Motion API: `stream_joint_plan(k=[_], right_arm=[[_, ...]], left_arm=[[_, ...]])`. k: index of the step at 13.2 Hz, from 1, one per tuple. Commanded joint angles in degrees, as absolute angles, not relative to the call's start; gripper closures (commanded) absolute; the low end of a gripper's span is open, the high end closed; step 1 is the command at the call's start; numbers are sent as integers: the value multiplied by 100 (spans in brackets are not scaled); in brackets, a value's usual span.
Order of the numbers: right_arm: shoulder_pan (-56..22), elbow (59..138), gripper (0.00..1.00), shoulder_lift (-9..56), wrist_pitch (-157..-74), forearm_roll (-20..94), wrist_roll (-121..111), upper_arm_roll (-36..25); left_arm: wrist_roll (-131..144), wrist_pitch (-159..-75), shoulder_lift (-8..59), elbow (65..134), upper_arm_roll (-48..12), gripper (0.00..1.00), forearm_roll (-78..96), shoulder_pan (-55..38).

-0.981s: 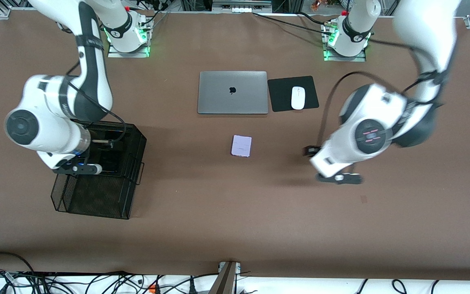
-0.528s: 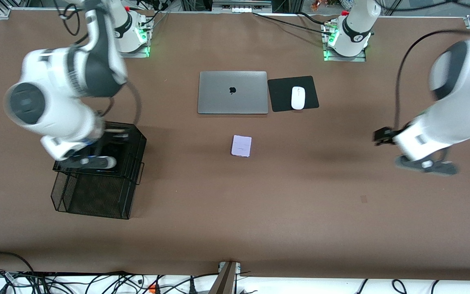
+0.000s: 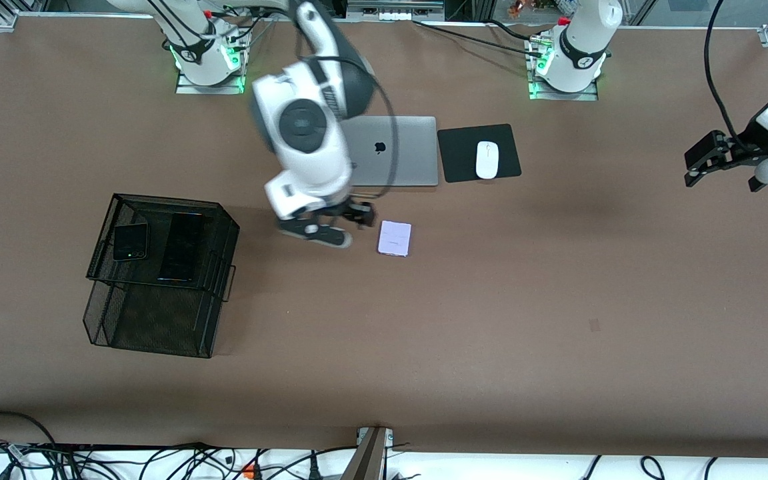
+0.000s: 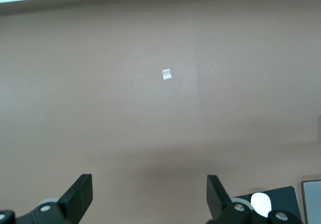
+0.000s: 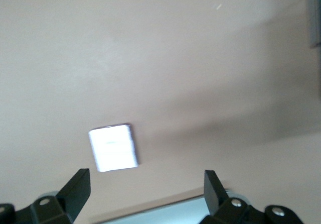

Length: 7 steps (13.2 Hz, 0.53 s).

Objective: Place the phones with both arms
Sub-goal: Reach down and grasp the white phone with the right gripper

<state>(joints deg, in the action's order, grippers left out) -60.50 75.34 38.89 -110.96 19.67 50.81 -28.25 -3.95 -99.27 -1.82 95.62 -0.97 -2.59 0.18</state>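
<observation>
A pale lavender-white phone (image 3: 395, 239) lies flat mid-table, nearer the front camera than the grey laptop (image 3: 391, 152). My right gripper (image 3: 333, 224) hangs open and empty over the table just beside this phone, on the side toward the right arm's end. The right wrist view shows the phone (image 5: 113, 147) ahead of that gripper (image 5: 145, 194), outside its fingers. A small black phone (image 3: 131, 241) and a long black slab phone (image 3: 181, 247) lie on top of the black mesh basket (image 3: 157, 320). My left gripper (image 3: 734, 167) is open and empty over the left arm's end of the table, also seen at wrist level (image 4: 148, 196).
A white mouse (image 3: 487, 159) sits on a black pad (image 3: 457, 167) beside the laptop. The left wrist view catches the mouse (image 4: 260, 202) and a small pale mark (image 4: 167, 74) on the brown table. Cables run along the table edge nearest the front camera.
My right arm has swung from over the basket to beside the lavender phone, uncovering the two black phones. My left arm has pulled away toward its own end of the table.
</observation>
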Motion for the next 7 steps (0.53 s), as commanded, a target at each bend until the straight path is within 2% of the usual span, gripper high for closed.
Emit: stream_joint_plan(k=[1, 7], right_arm=[[-6151, 6882, 0, 4718, -11433, 1916, 5931, -2593], [-6328, 6926, 0, 5598, -12322, 1960, 6144, -2417]], left_arm=[[-956, -10055, -141, 9606, 88, 0, -150, -105], [-291, -9528, -167, 9493, 18, 0, -185, -176]])
